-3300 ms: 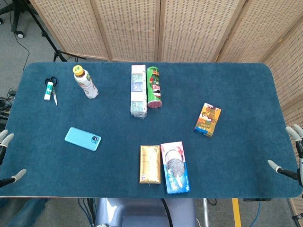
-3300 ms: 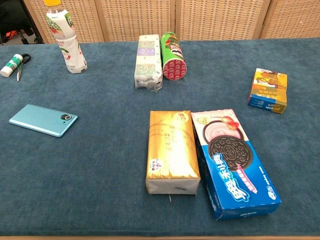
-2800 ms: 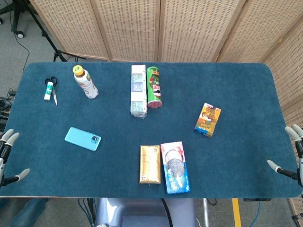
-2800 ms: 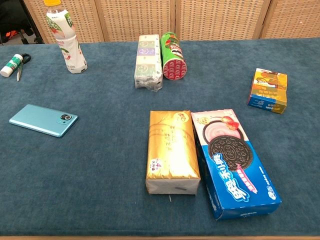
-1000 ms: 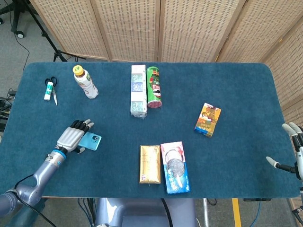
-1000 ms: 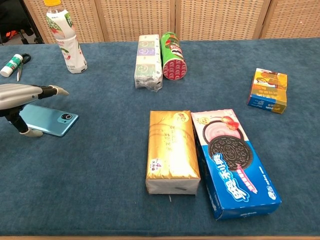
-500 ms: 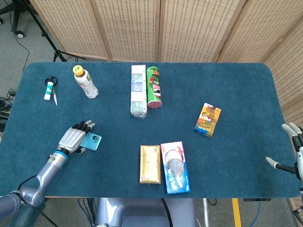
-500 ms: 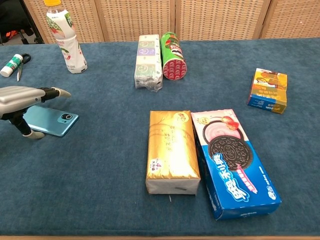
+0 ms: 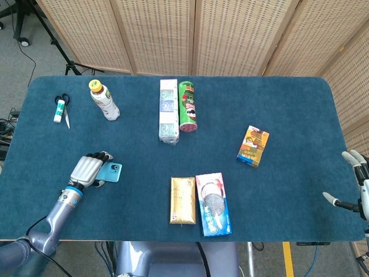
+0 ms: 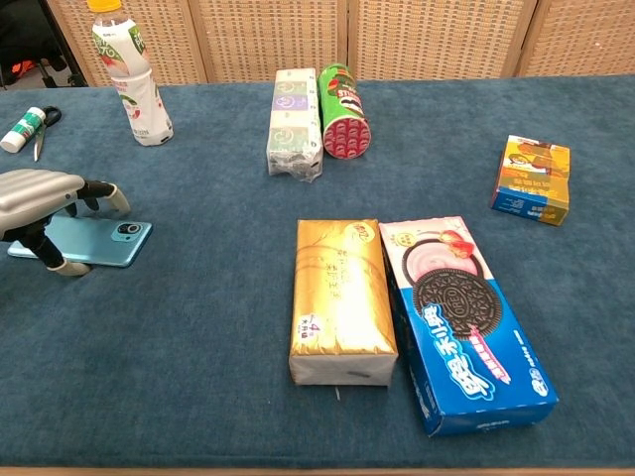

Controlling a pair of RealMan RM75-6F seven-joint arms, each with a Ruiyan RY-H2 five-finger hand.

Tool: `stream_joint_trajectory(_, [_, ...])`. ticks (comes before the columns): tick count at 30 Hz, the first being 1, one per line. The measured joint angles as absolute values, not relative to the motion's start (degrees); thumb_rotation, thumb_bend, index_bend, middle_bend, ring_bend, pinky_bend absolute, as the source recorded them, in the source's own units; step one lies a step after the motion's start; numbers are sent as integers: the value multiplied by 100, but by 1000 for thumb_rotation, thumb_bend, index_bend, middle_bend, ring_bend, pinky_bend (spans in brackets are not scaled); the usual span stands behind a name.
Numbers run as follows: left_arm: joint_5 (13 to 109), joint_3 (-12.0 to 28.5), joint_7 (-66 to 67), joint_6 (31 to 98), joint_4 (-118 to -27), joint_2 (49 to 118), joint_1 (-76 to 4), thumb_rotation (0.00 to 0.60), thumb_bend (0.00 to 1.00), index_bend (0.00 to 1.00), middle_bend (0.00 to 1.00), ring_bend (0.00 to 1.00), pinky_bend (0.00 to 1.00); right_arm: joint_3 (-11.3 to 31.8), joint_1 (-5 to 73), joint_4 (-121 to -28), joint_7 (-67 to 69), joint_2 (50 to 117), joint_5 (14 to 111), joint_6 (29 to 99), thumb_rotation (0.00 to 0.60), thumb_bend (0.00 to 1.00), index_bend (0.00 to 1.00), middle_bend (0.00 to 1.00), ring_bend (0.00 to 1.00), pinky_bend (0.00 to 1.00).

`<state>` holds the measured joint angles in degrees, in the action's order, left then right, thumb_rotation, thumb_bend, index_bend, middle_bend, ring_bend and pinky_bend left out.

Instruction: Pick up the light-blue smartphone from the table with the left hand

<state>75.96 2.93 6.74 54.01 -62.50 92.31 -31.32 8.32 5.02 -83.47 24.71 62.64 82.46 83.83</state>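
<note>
The light-blue smartphone (image 9: 113, 172) (image 10: 103, 243) lies camera-side up at the front left of the blue table (image 9: 288, 109). My left hand (image 9: 86, 169) (image 10: 38, 194) covers its left half. The fingers (image 10: 103, 192) curl down over the phone's far edge and the thumb (image 10: 58, 264) sits at its near edge, so the hand grips the phone, which stays low at the cloth. My right hand (image 9: 362, 180) hangs at the table's right edge with its fingers spread and holds nothing. It does not show in the chest view.
A drink bottle (image 9: 104, 101) and scissors with a glue stick (image 9: 60, 109) stand behind the phone. A tissue pack (image 9: 168, 111) and green can (image 9: 187, 106) lie mid-table. A gold pack (image 9: 183, 200), an Oreo box (image 9: 213, 203) and a small box (image 9: 253, 146) lie to the right.
My left hand came in from the left edge over the phone. In the last half second its fingers curled down onto the far edge, and the phone turned slightly. The right hand stayed put.
</note>
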Motion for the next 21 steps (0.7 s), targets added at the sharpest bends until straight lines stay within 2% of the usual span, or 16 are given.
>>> stream_joint_trajectory(4, [7676, 310, 625, 5643, -6133, 9326, -3081, 600, 321, 378, 371, 315, 373, 835, 500, -8345, 2490, 6262, 8241, 8386, 600, 53, 134, 0, 0, 0])
stream_joint_trajectory(7, [7767, 306, 621, 5827, -6075, 9375, -3032, 600, 371, 379, 371, 315, 373, 830, 504, -8345, 2492, 6260, 8246, 8377, 600, 53, 134, 0, 0, 0])
stream_joint_trajectory(12, [7787, 271, 707, 5766, -6192, 9287, -3021, 600, 575, 379, 371, 315, 373, 824, 502, -8352, 2506, 6253, 8257, 8383, 600, 53, 134, 0, 0, 0])
stream_joint_trajectory(15, [7776, 273, 730, 5671, -6350, 9153, -3058, 600, 664, 379, 371, 315, 373, 821, 502, -8353, 2511, 6250, 8253, 8377, 600, 53, 134, 0, 0, 0])
stream_joint_trajectory(21, [7814, 222, 928, 5321, -6704, 8729, -3231, 600, 751, 380, 371, 315, 373, 817, 509, -8358, 2518, 6245, 8259, 8366, 600, 53, 134, 0, 0, 0])
